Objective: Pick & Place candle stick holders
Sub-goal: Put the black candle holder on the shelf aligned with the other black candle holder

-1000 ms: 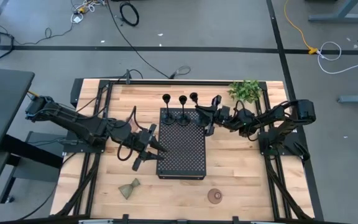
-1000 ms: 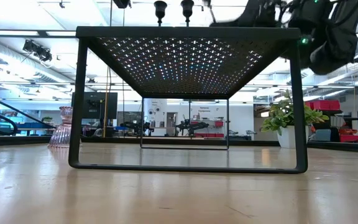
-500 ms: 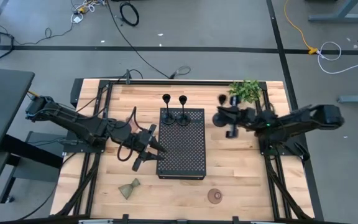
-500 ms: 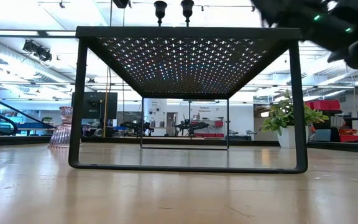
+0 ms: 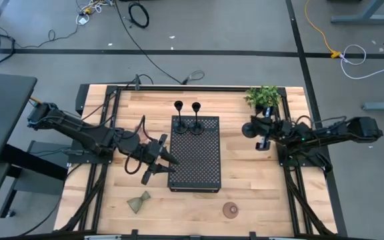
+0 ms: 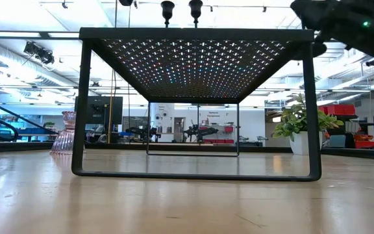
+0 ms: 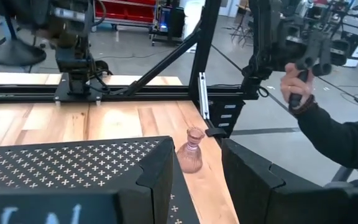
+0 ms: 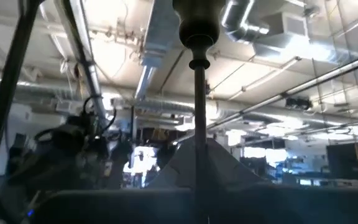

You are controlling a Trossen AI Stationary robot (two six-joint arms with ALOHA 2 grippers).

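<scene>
From above, the big black perforated rectangular tray (image 5: 195, 153) stands mid-way across the pale wooden desk (image 5: 245, 180), and two slim black candle stick holders (image 5: 187, 114) stand upright at its far edge, side by side. The right tool (image 5: 253, 131) hangs over bare desk between the tray and the small leafy green plant (image 5: 263, 97), its fingers clamped on a third slim black holder (image 5: 247, 129); the right wrist view alone shows the grip properly, the thin stem (image 8: 198, 106) running straight up out of the tool to its cup top against the ceiling lights. The left tool (image 5: 160, 160) sits at the tray's left side, fingers part-way apart; in the left wrist view nothing lies between them, with one finger (image 7: 157, 176) against the tray's corner. That same view picks out a squat pinkish glass holder (image 7: 191, 150) upright near the desk's edge, and a person's hand (image 7: 296, 87) beyond the desk. The level view shows the tray as a raised stand on legs, a pinkish glass holder (image 6: 64, 132) at the left behind it, and only the cup tops of the two black holders along the top. Overhead, an olive-green hourglass-shaped holder (image 5: 139, 201) lies on its side near the front edge, with a round pinkish holder (image 5: 231, 210) well to its right
</scene>
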